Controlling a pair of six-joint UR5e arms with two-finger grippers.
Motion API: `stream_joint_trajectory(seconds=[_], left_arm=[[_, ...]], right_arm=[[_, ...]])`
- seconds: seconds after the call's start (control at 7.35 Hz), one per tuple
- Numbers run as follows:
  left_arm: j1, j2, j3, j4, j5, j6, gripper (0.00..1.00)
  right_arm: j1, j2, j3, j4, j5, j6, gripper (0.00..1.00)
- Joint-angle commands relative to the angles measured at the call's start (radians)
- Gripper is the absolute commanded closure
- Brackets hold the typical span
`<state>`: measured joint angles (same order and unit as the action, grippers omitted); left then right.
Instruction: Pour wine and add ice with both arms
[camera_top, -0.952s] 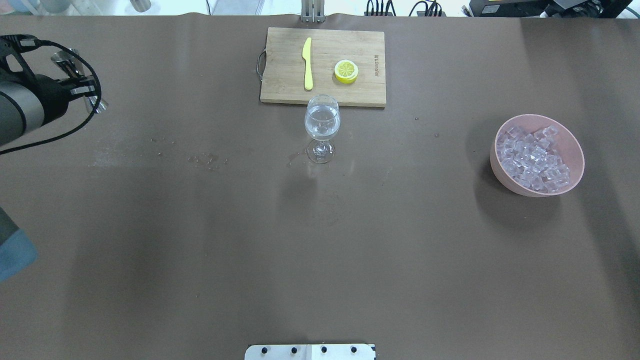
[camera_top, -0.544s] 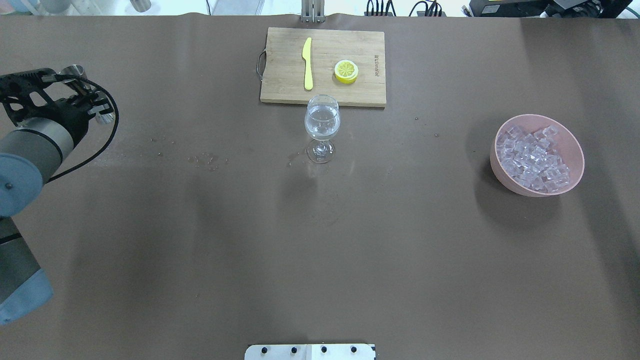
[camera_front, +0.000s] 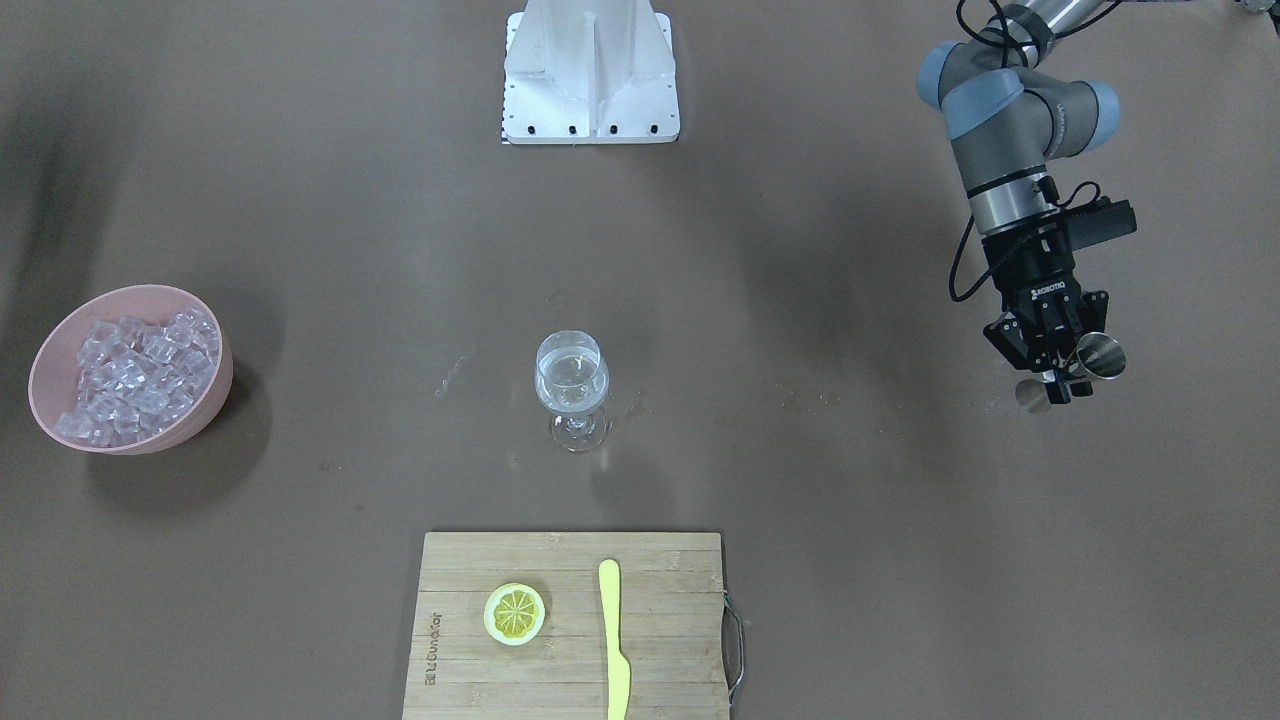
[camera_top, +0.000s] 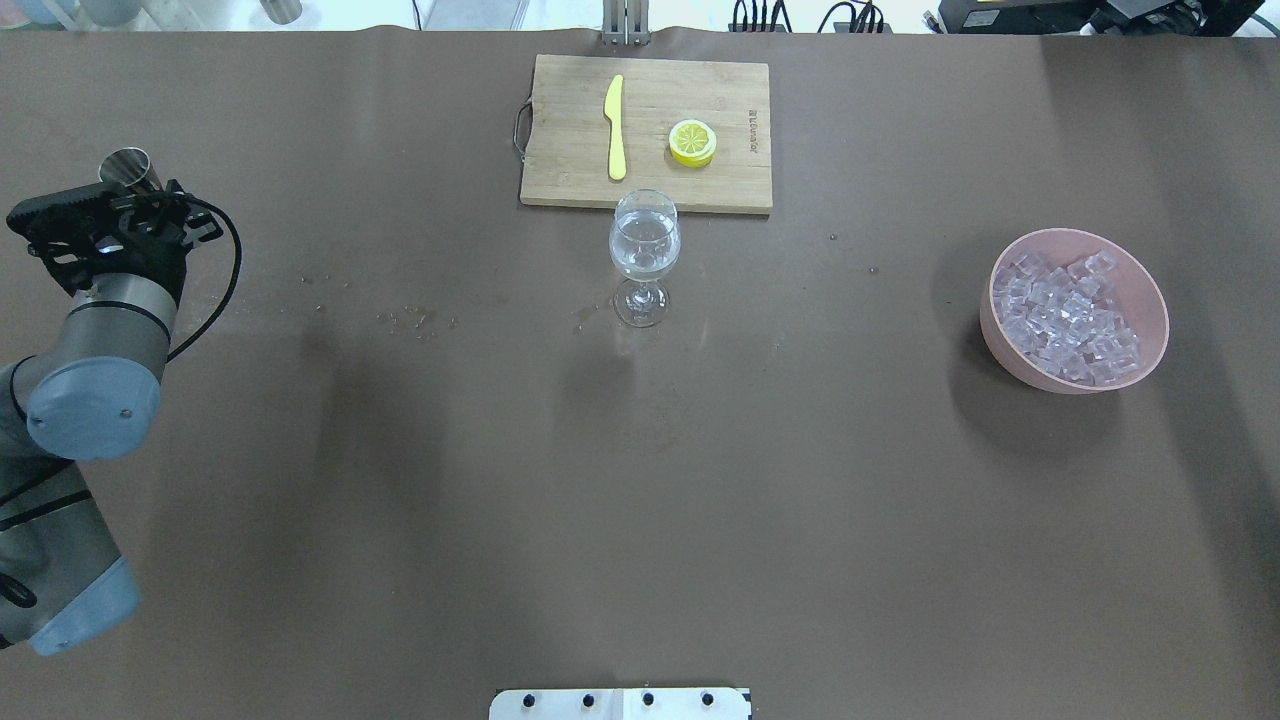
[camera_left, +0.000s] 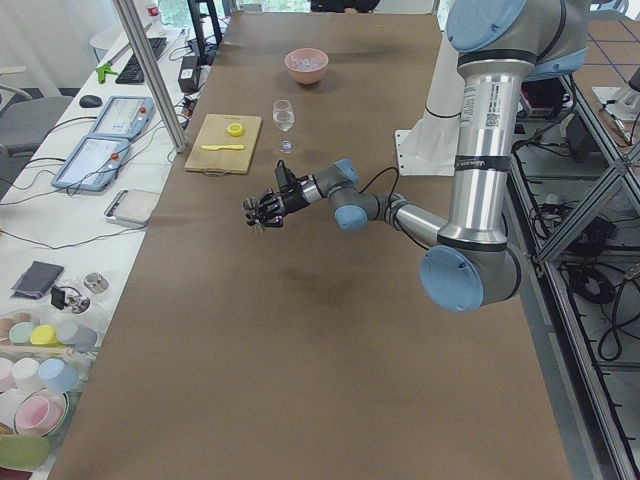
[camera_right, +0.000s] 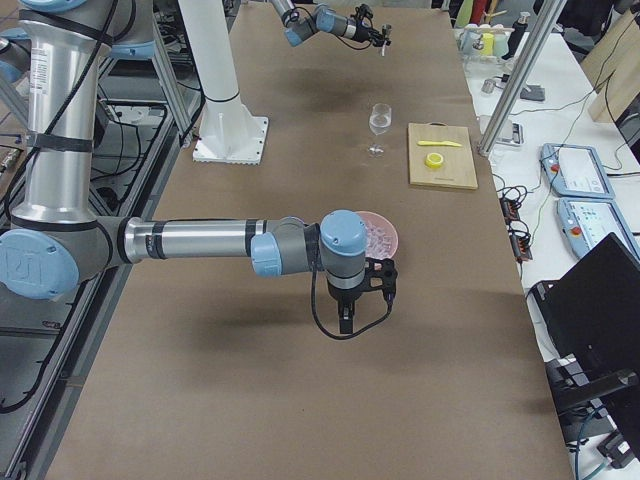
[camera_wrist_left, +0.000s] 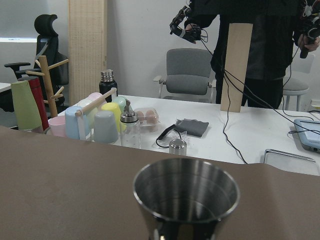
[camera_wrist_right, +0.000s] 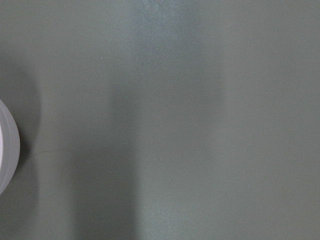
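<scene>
I note left arm (camera_front: 1010, 130) at surface's left side, jaws clamped on small steel double-cone measuring cup (camera_front: 1100, 358). For right arm (camera_right: 200, 240), near round pink bowl (camera_top: 1010, 355), I cannot tell jaws' state.

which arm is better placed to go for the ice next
Right, probably. The right claw hangs close beside the pink bowl holding the ice. The left claw is at the table's opposite end and is shut on a steel cup.

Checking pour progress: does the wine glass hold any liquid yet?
Partly full: the upright wine glass shows clear liquid in its bowl.
</scene>
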<state>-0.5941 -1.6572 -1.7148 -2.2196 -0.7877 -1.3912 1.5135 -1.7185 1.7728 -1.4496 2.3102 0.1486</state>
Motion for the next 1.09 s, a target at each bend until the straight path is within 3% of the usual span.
stream_joint_trajectory(seconds=[0.0,0.95], left_arm=[[0.02,-0.059,0.107,0.0,0.005,-0.005,1.0],[0.066,-0.073,0.149,-0.012,-0.005,0.011,1.0]], right_arm=[[-0.001,-0.001,-0.001,0.0,-0.002,-0.001,0.0],[0.005,-0.001,-0.003,0.0,-0.003,-0.004,0.0]])
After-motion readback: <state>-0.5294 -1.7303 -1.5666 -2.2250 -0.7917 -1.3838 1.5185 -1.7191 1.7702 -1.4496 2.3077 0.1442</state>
